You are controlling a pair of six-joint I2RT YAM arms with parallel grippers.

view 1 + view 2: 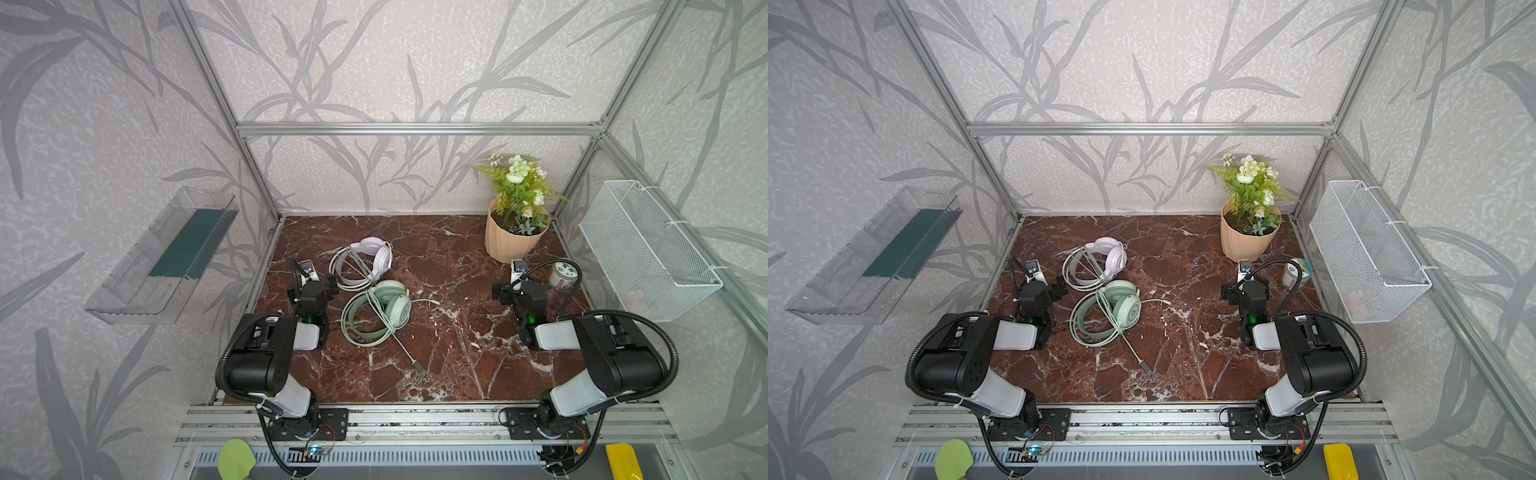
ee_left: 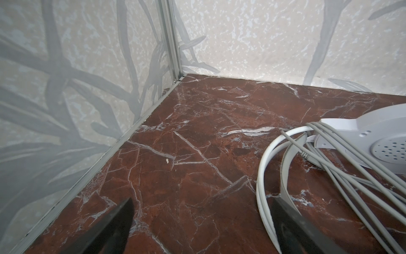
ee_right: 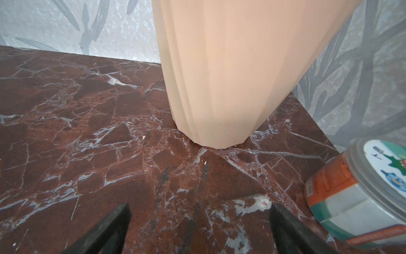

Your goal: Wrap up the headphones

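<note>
Left end effector [image 2: 203,204] and right end effector [image 3: 200,206] both spread, empty; peach pot [image 1: 509,245] holds flowering plant [image 1: 519,187].

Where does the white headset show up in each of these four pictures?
Top view: the white headset lies left of centre on the marble table, just behind the mint headset.
Top view: same spot, left of centre.
Left wrist view: at the right edge, earcup and headband showing.
Right wrist view: not in it.
Shared landmark: the table's back-left corner, seen in both top views and the left wrist view.
</note>
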